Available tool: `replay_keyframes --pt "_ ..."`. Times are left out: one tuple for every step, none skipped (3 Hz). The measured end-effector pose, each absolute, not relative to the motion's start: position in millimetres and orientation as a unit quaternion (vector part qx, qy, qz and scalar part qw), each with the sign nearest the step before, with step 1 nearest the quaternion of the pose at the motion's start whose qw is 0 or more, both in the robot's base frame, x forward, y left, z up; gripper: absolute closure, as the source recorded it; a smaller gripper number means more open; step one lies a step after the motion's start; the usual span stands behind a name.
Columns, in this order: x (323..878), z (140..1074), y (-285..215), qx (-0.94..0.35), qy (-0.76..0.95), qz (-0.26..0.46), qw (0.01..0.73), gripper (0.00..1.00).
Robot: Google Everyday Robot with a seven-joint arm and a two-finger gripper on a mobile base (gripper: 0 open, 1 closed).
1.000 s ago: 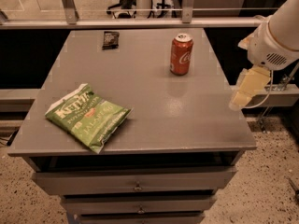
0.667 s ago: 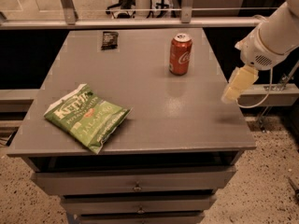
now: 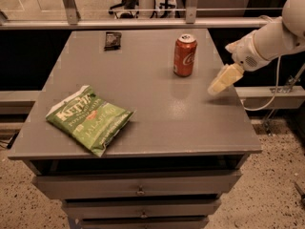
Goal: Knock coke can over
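Observation:
The coke can (image 3: pixel 184 55) is a small red can with white script and a silver top. It stands upright on the far right part of the grey table (image 3: pixel 152 123). My gripper (image 3: pixel 218 84) hangs over the table's right side, to the right of the can and a little nearer to the camera, with a gap between it and the can. The white arm (image 3: pixel 267 39) reaches in from the upper right.
A green chip bag (image 3: pixel 89 118) lies flat at the front left of the table. A small dark packet (image 3: pixel 112 40) lies at the far edge, left of the can. Drawers (image 3: pixel 140 189) sit under the tabletop. A railing runs behind the table.
My gripper has moved left and away from the table's right edge, closer to the can. The can, bag and packet have not moved.

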State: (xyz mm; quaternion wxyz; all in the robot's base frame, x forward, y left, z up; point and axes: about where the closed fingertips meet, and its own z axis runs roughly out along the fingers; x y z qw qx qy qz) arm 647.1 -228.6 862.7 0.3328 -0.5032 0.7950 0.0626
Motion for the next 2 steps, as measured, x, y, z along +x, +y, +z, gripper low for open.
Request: replay_keyframes --pt "664.9 859.0 -184.6 -0.494 0.764 0.164 0.382 0.00" --pt "667.2 863.5 -153.4 -0.493 0.738 0.222 0.404 0.00"
